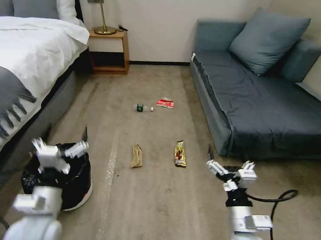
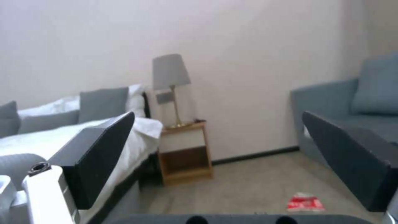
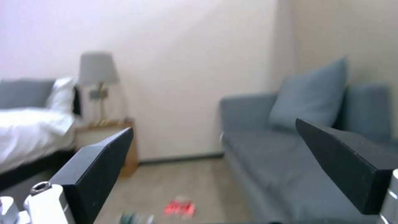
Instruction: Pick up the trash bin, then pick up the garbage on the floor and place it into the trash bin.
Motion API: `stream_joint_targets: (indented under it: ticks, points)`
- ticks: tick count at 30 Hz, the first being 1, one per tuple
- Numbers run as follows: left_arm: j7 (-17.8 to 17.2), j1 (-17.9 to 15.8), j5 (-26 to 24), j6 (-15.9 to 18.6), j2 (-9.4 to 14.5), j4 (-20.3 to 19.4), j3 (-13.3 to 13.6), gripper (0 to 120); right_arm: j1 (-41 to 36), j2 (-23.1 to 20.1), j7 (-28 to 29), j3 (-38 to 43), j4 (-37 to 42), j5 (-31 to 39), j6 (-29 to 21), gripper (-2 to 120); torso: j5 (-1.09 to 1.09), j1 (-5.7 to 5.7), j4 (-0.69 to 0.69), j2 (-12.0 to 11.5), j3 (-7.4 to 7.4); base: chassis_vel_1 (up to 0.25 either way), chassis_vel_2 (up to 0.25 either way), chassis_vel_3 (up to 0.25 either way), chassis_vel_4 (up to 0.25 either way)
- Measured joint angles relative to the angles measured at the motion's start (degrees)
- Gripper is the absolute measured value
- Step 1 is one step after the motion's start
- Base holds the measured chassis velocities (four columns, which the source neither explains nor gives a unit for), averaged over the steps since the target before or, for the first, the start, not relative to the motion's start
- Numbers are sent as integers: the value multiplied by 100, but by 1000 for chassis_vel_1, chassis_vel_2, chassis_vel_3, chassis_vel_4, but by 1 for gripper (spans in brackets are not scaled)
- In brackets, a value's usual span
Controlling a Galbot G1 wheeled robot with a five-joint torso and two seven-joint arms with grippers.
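One trash bin (image 1: 71, 187); four garbage pieces: bottle (image 1: 143, 107), packet (image 1: 165, 103), two wrappers (image 1: 137, 156).

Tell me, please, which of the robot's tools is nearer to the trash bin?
Left. The left tool hangs open directly above the trash bin, which stands beside the bed. The right tool, also open, is well across the floor, near the sofa.

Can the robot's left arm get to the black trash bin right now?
Probably yes. The left tool hangs open just above the trash bin, which stands on the floor beside the bed. Nothing lies between them, so going down to the rim looks free.
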Motion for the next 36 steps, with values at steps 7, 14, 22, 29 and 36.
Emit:
stream_joint_targets:
  ticks: [7, 14, 22, 29, 36]
  points:
    - [24, 215, 119, -50, -32, 230, 173, 100, -189, 189, -13, 72, 266, -201, -34, 100, 3, 0, 1, 0, 0, 0, 0, 0, 0]
    - [22, 198, 158, -52, -82, 370, 152, 100, -173, 95, -83, -1, -10, -141, -116, 100, 3, 0, 0, 0, 0, 0, 0, 0, 0]
    - [-123, 112, -223, 451, 190, 908, -235, 100, -97, -61, 4, -23, -338, -50, -759, 100, 3, 0, 1, 0, 0, 0, 0, 0, 0]
    - [-23, 236, -1573, 1586, 1090, 1419, -649, 100, -8, -136, 90, 87, -575, 110, -1008, 100, 1, 0, 0, 0, 0, 0, 0, 0, 0]
    - [392, 4, -2147, 2582, 1653, 1802, -1474, 100, 62, -108, 116, 79, -782, 141, -979, 100, 2, 0, 1, 0, 0, 0, 0, 0, 0]
